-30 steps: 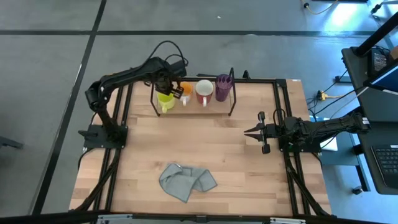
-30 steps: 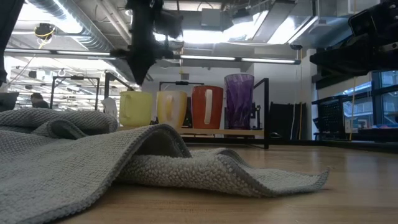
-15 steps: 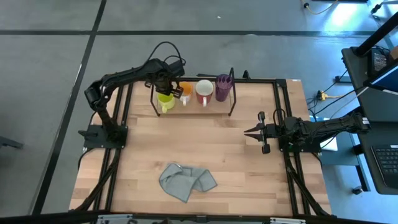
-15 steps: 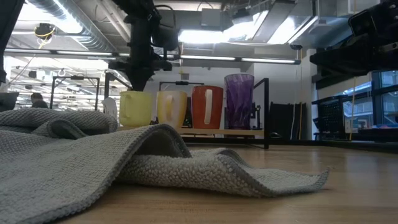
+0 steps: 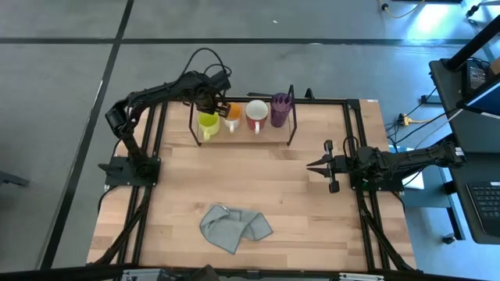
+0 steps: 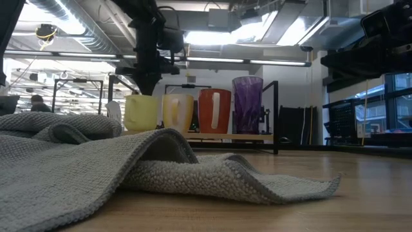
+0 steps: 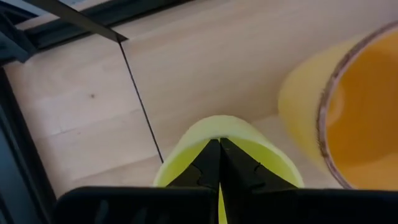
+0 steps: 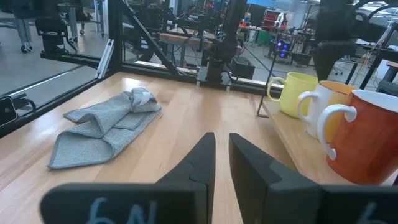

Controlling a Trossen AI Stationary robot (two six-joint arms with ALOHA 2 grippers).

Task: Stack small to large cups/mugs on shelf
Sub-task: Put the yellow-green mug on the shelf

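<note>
Left gripper (image 5: pixel 209 109) hangs over the yellow mug (image 5: pixel 208 123) with fingers pressed together, gripping nothing; all 4 cups already stand in a row on the shelf (image 5: pixel 291 117), so little seems left; right gripper (image 5: pixel 312 165) waits nearly closed, well apart.

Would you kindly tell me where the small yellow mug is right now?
In the high view, the small yellow mug stands at the shelf's left end, beside the mug with the orange inside, under the left gripper.
</note>
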